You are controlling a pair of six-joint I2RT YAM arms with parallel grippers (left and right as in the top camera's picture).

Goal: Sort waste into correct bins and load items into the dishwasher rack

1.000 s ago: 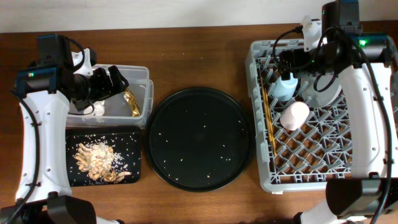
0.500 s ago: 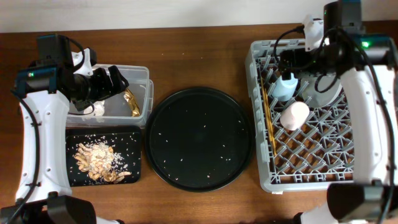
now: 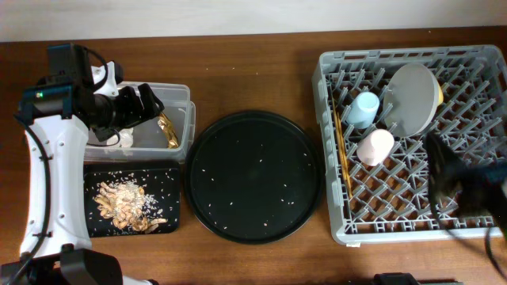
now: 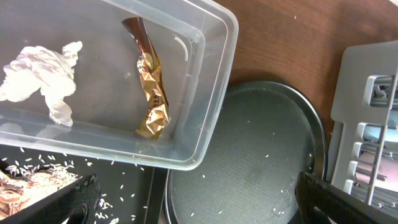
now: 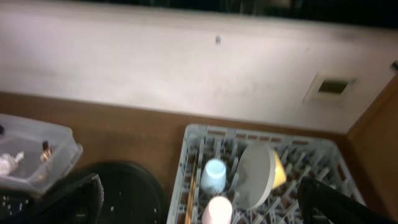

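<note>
L gripper [image 3: 144,107] hovered over the clear tub [image 3: 184,95], fingers [image 4: 78,200] spread wide w/ nothing btw them. R gripper [image 5: 202,205] was likewise gaping and empty, up high. Overhead it showed only as a dark blur over the rack's near-right corner. Waste looked sorted: tissue [image 4: 40,71] and foil wrapper [image 4: 152,93] lay in the tub, apart from each other, and food scraps [image 3: 123,202] sat in the small black tray [image 3: 93,229] just in front of it. In the rack [image 3: 339,226], blue cup [image 3: 364,108] and pink cup [image 3: 375,146] stood near each other, chopsticks [image 3: 341,154] lay along the left side, and the plate [image 3: 412,99] leaned on edge w/ the yellow bowl [image 3: 438,93] tucked behind it. The round tray [image 3: 253,176] held only scattered grains. My read: nearly done, w/ only getting both arms clear left. To do that well, I'd lift L straight up before swinging away so a finger wouldn't hook the tub wall. I'd take R up and off w/o dipping toward the pegs or nudging the leaning plate, w/ both sets of fingers spread and empty.
</note>
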